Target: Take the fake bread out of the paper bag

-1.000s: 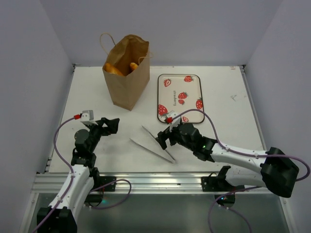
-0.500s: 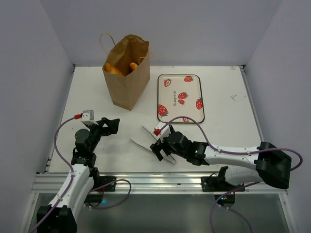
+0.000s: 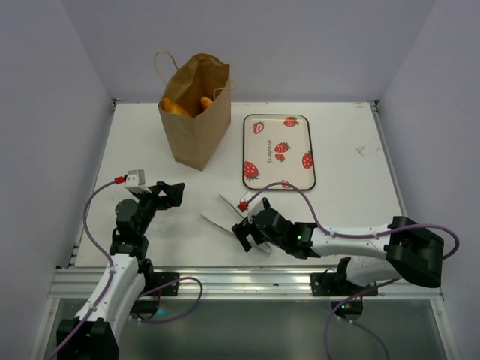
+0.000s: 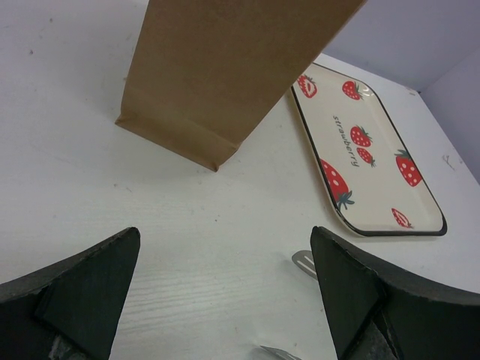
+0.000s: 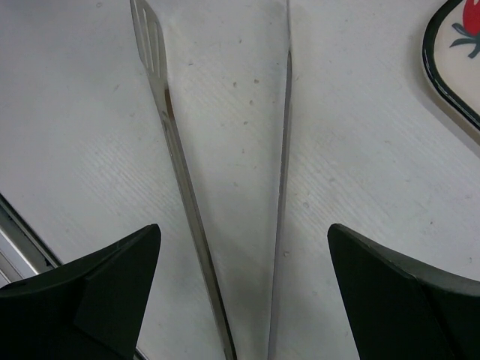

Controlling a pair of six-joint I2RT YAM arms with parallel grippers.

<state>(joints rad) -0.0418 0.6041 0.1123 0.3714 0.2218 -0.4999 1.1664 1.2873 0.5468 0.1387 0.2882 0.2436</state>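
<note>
The brown paper bag (image 3: 196, 124) stands upright at the back left, its mouth open, and golden fake bread (image 3: 176, 107) pokes out of the top. In the left wrist view only the bag's lower body (image 4: 225, 75) shows. My left gripper (image 3: 169, 193) hovers open in front of the bag, well short of it, nothing between its fingers (image 4: 97, 277). My right gripper (image 3: 245, 229) is open and low over the metal tongs (image 3: 214, 219). In the right wrist view both tong arms (image 5: 176, 150) run between the spread fingers (image 5: 112, 285), apart from them.
A strawberry-print tray (image 3: 279, 151) lies right of the bag, and its edge shows in both wrist views (image 4: 367, 157) (image 5: 450, 67). The tong tips (image 4: 304, 261) lie just ahead of my left gripper. The table's near edge is a metal rail (image 3: 240, 281).
My right arm has swung left and toward the near edge, bringing its open gripper down over the tongs. The left arm, bag and tray have not moved.
</note>
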